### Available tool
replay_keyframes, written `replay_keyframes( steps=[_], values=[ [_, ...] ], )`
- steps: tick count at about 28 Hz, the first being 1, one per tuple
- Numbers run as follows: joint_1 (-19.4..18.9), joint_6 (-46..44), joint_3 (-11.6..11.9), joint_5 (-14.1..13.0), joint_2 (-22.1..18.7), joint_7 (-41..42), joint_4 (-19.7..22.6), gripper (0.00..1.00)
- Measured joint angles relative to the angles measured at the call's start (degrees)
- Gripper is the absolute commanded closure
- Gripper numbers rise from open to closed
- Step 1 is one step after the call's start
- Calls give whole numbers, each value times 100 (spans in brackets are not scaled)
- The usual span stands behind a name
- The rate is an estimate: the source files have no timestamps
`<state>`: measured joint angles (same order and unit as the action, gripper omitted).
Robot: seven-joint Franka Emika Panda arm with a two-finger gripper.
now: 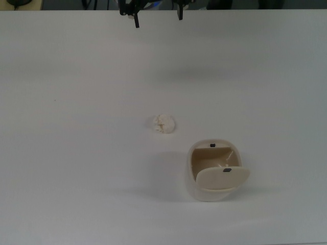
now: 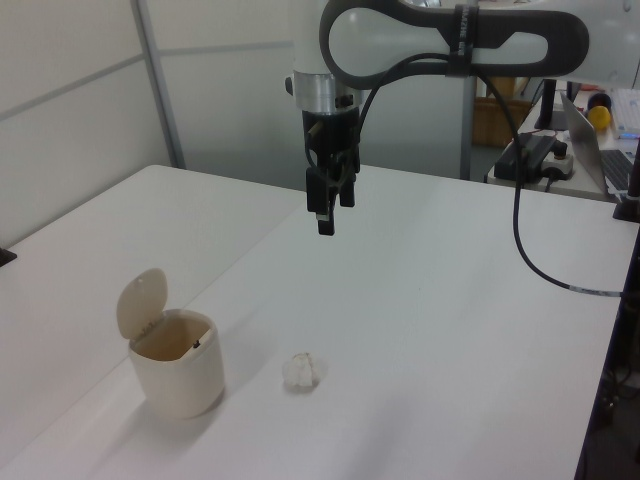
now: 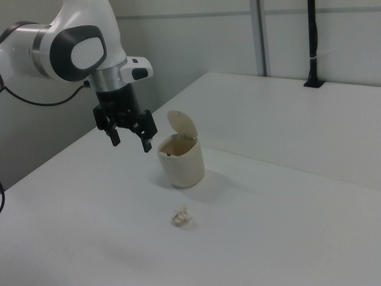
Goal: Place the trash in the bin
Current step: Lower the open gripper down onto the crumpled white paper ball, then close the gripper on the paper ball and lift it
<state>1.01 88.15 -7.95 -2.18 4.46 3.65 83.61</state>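
Observation:
The trash (image 1: 164, 123), a small crumpled off-white paper wad, lies on the white table near the middle. The cream bin (image 1: 204, 193) stands upright just beyond it toward the top view's lower right, its flap lid (image 1: 223, 178) swung up and the tan inside showing. My gripper (image 1: 158, 18) hangs open and empty above the table at the top view's upper edge, well away from both. In the left view the gripper (image 2: 332, 207) hovers high behind the trash (image 2: 302, 371) and the bin (image 2: 185, 388). In the right view the gripper (image 3: 131, 140) is left of the bin (image 3: 186, 170), with the trash (image 3: 183, 217) in front.
A black cable (image 2: 530, 250) trails from the arm across the table on the left view's right. A laptop (image 2: 600, 140) and other gear sit beyond that table edge. A black post (image 3: 312, 42) stands at the back in the right view.

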Motion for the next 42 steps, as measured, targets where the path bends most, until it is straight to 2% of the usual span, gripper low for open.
replay_keyframes(
  steps=[9, 17, 21, 24, 27, 32, 39, 42],
  values=[
    [23, 448, 19, 0, 13, -78, 214, 0],
    [21, 1856, 26, 55, 106, -646, 1149, 0],
    [21, 2252, 27, 150, 236, -761, 1468, 0],
    [21, 2495, 27, 402, 445, -911, 1616, 0],
    [15, 2860, 26, 810, 735, -1210, 1748, 0],
    [-30, 3349, 22, 1307, 1177, -1625, 1893, 0],
    [-334, 4178, 15, 2197, 1716, -2797, 2061, 0],
    [-446, 4247, 14, 2294, 1773, -3009, 2063, 0]
  ],
)
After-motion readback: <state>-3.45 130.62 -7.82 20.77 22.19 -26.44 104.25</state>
